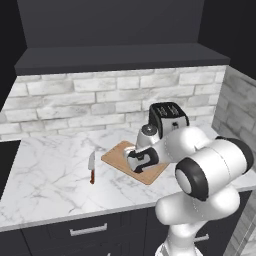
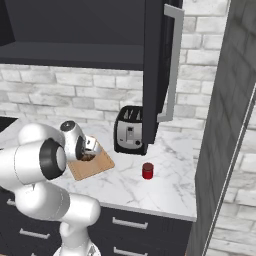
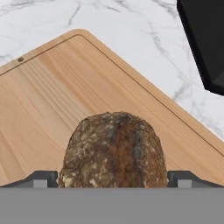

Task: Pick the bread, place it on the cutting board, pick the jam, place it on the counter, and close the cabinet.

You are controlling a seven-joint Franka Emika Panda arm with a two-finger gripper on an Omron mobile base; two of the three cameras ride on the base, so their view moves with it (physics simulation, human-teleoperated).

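Pincer: the pincer (image 3: 113,180) is seen low over the board, its two fingertips (image 3: 41,178) spread wide, one on each side of the bread; whether they touch the crust cannot be told.
Bread: the bread (image 3: 114,151) is seen on the board, between the fingertips, at 6 o'clock in the hand view; in the right base view a dark bit of it (image 2: 88,157) shows just under the hand.
Board: the board (image 1: 116,155) lies flat on the desk, at 7 o'clock from the toaster in the left base view, partly covered by the arm.
Jam: the jam (image 2: 147,170) stands upright on the desk, at 5 o'clock from the toaster and well apart from the board.
Desk: the desk (image 1: 50,175) carries the board, toaster, knife and jam.
Cabinet: the cabinet (image 2: 75,30) hangs over the desk; its door (image 2: 156,75) is swung out, edge-on, with the bar handle (image 2: 172,65) facing right.
Toaster: the toaster (image 2: 129,130) stands by the wall.
Knife: the knife (image 1: 92,167) lies just beside the board, at its 9 o'clock in the left base view.
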